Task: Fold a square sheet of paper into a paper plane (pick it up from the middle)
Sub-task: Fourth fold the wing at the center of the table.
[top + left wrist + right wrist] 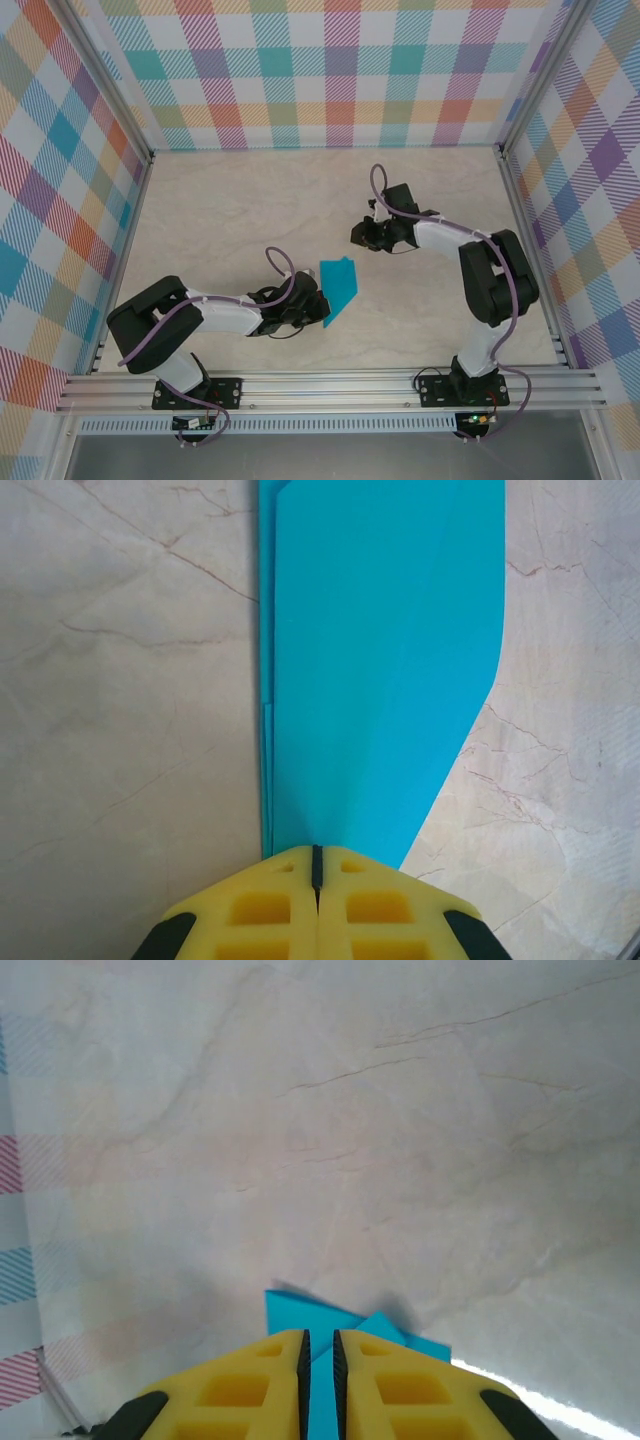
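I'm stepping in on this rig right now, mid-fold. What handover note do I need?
Left hand: shut on the narrow end of the paper plane, which extends over the table.
Right hand: fingers almost together with a slim gap; teal paper shows at its tips, contact unclear.
Done: sheet folded into a narrow dart, layers visible along one edge.
Left: probably final creasing or release; check the folds first.

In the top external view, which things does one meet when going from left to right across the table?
Black elbow of the left arm → left end effector → teal-blue folded paper plane → right end effector, farther back → black upper link of the right arm.
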